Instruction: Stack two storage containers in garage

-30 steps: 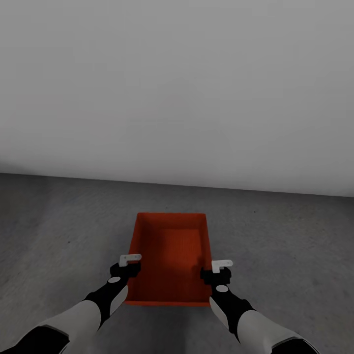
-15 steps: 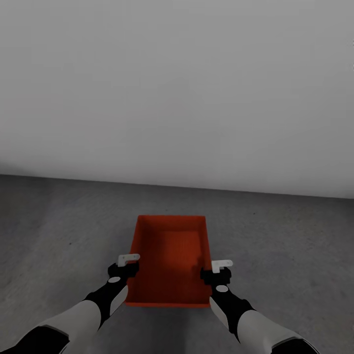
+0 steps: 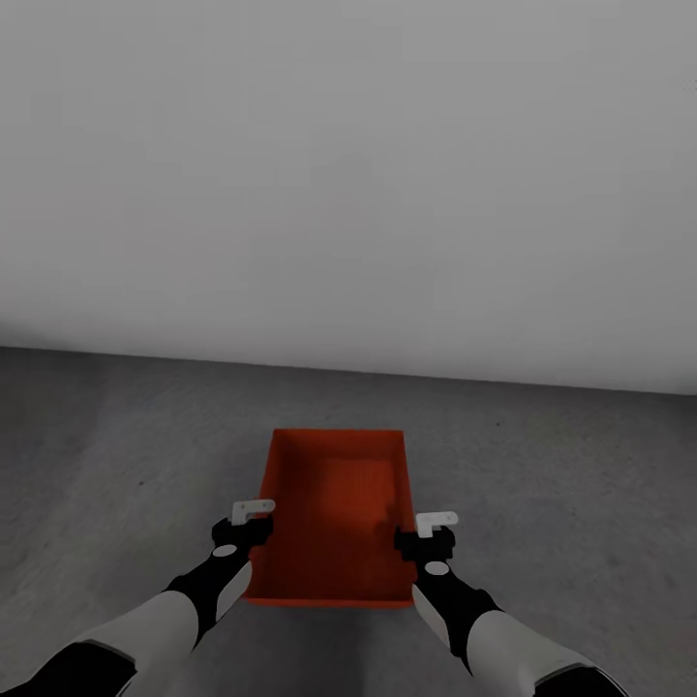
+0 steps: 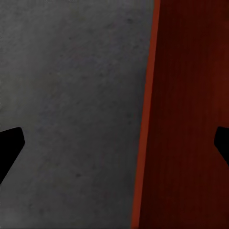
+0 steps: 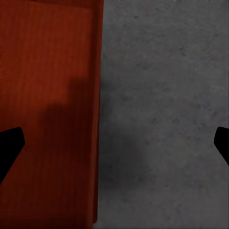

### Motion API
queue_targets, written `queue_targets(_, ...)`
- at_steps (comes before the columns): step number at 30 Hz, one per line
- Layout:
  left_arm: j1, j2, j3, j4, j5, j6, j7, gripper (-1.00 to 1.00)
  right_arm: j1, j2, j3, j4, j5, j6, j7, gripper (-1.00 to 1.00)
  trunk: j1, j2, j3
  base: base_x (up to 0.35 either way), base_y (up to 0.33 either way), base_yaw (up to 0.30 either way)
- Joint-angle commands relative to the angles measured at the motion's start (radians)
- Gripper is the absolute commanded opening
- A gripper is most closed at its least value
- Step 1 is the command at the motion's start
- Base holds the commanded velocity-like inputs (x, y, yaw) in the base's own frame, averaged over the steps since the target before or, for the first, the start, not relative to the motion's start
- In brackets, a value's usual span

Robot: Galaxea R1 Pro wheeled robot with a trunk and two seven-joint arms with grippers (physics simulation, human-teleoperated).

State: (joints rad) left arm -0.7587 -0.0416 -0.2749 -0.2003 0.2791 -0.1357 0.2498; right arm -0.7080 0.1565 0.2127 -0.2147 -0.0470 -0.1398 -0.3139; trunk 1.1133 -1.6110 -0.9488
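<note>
- The orange-red container (image 3: 334, 518) sits on the dark grey concrete floor (image 3: 116, 465) just ahead of the robot, open side up, its long sides running away from the robot toward the wall.
- The left claw (image 3: 250, 513) hangs over the container's left long wall, near the robot's end. In the left wrist view its dark fingers (image 4: 9, 148) stand spread wide, one over bare floor (image 4: 71, 114) and one over the container's inside (image 4: 186, 119), with the thin wall between them and not gripped.
- The right claw (image 3: 431, 528) hangs likewise over the right long wall. Its fingers (image 5: 9, 145) are also spread apart, one over the container's bottom (image 5: 47, 95), the other over floor (image 5: 162, 114); nothing is held.
- A soft shadow lies on the container's bottom by the right claw.
- Beyond the container a strip of bare floor runs to a plain light-grey wall (image 3: 348, 174).
</note>
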Motion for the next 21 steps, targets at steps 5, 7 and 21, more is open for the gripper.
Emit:
queue_targets(5, -0.001, 0.001, -0.009, 0.001, 0.009, -0.004, 0.005, 1.0, -0.001, 0.0, 0.007, 0.001, -0.005, -0.001, -0.005, 1.0, -0.019, 0.035, 0.015, 0.0, 0.0, 0.0)
queue_targets(7, -0.001, 0.001, -0.009, 0.001, 0.009, -0.004, 0.005, 1.0, -0.001, 0.0, 0.007, 0.001, -0.005, 0.001, -0.005, 1.0, -0.027, 0.049, 0.021, 0.0, 0.0, 0.0)
queue_targets(21, -0.001, 0.002, -0.01, 0.0, 0.009, -0.005, 0.004, 1.0, -0.001, 0.0, 0.007, 0.002, -0.005, 0.0, -0.005, 1.0, -0.081, 0.147, 0.065, 0.0, 0.0, 0.0)
